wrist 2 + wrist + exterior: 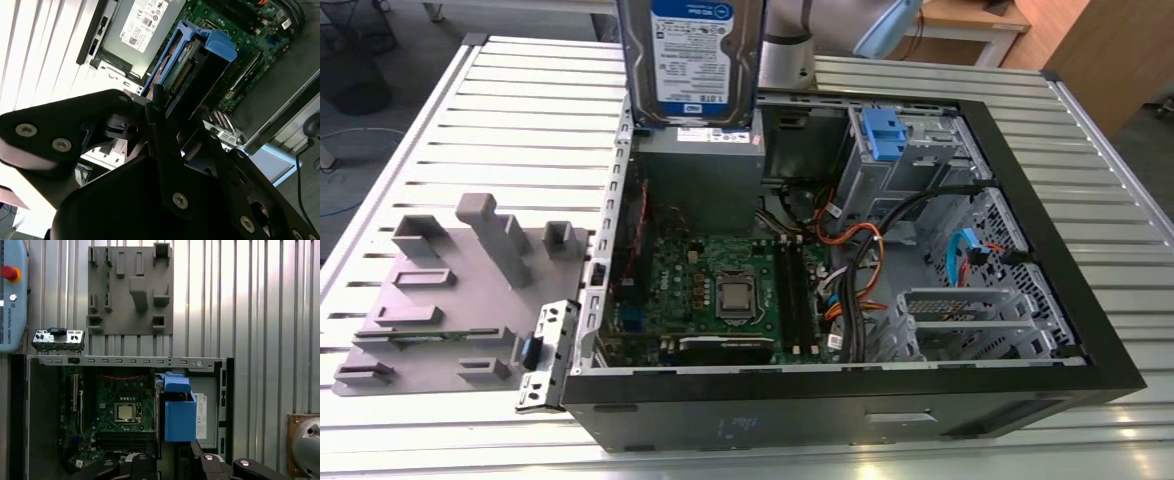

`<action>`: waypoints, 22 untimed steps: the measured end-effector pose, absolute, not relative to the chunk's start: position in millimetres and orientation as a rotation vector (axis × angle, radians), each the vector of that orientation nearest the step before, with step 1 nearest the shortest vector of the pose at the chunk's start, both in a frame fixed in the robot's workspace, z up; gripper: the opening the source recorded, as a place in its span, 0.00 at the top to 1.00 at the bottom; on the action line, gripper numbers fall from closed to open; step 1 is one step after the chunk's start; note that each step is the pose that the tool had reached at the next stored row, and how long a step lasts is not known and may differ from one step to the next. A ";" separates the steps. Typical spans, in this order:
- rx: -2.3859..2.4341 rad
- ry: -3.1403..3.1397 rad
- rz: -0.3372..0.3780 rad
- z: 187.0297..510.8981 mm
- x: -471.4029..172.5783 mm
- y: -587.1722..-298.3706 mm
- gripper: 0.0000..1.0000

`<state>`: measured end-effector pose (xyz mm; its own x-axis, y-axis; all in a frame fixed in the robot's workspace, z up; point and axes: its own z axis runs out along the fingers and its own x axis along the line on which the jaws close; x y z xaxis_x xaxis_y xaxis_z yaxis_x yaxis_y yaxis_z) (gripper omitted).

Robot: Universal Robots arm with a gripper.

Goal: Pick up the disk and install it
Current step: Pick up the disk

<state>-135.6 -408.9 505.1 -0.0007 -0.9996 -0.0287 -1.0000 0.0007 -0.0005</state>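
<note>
Exterior view first: the disk hangs upright in the air over the far end of the open computer case, label toward the camera. It is clear of the counter and touches nothing inside the case. So I judge the pick-up done.

From the second wrist view I read the hand as clenched on the disk. Its black fingers sit either side of the near end. The bright blue frame and the connector edge stick out beyond them, above the grey box with the white sticker and the green circuit board.

The first wrist view looks straight down past the hand. There the blue-framed disk hovers over the case interior, beside the circuit board and well above it, not seated in anything.

The install itself is all left to do, as I judge it. In the exterior view the metal drive cage in the far corner, toward the exterior view's right, holds a small blue clip with no drive in it. The disk is well apart from that corner, off toward the exterior view's left.

The grey moulded plate lies on the counter beside the case, on the exterior view's left. I can't tell from here which slot is meant for the disk.
</note>
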 end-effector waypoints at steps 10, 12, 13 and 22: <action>-2.206 2.208 0.031 505.1 -93.4 -408.9 0.65; -2.206 2.208 0.031 505.0 -85.6 -408.9 0.65; -2.206 2.207 0.031 505.0 -81.4 -408.9 0.65; -2.206 2.208 0.031 504.9 -50.6 -408.9 0.65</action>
<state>-50.6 -408.9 504.9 -0.0006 -0.9996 -0.0287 -1.0000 0.0007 -0.0003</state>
